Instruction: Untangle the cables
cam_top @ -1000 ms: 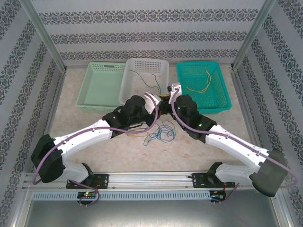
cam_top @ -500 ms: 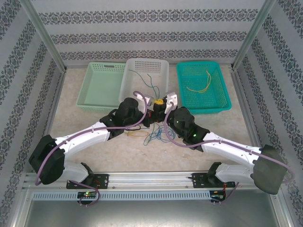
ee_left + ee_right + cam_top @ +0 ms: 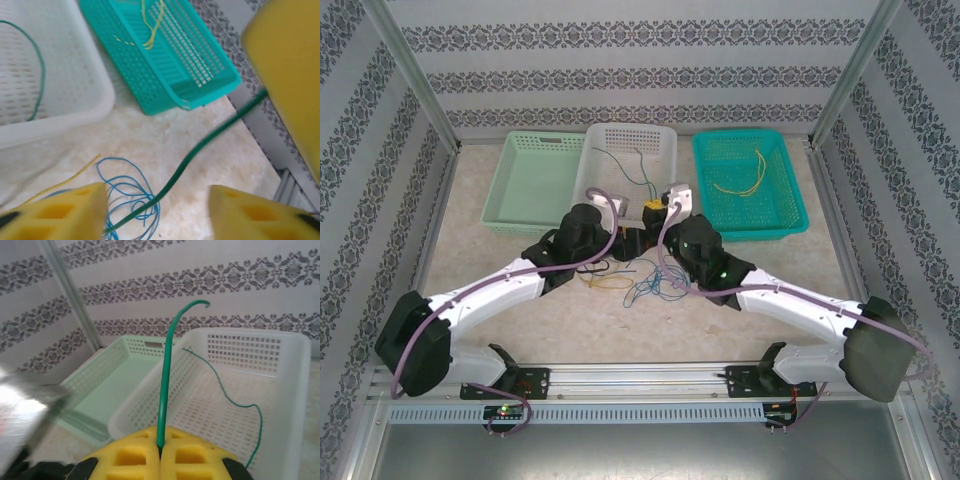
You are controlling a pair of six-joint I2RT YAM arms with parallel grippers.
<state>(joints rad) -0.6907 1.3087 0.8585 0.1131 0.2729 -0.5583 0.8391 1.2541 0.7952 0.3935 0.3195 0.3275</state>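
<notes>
1. Left side first: the left gripper (image 3: 157, 200) stands wide and grips nothing. A second ago it was shut, and that arm has slid toward the left of the top view.
2. In the middle of the table (image 3: 470, 245), the tangle (image 3: 645, 280) of blue and yellow loops lies just below both grippers.
3. The green cable (image 3: 200, 150) stretches above those loops from the lower left of the left wrist view. It passes between the open fingers and runs toward the upper right, and that diagonal is its long axis.
4. The right gripper (image 3: 160, 440) is pinched tight on the green cable's upper end, with the tip curling above it. It has drifted left too, and it's the nearer arm to the white basket (image 3: 630, 131), just above it.
5. Far right, the teal basket (image 3: 745, 135) holds yellow cables (image 3: 740, 185).
</notes>
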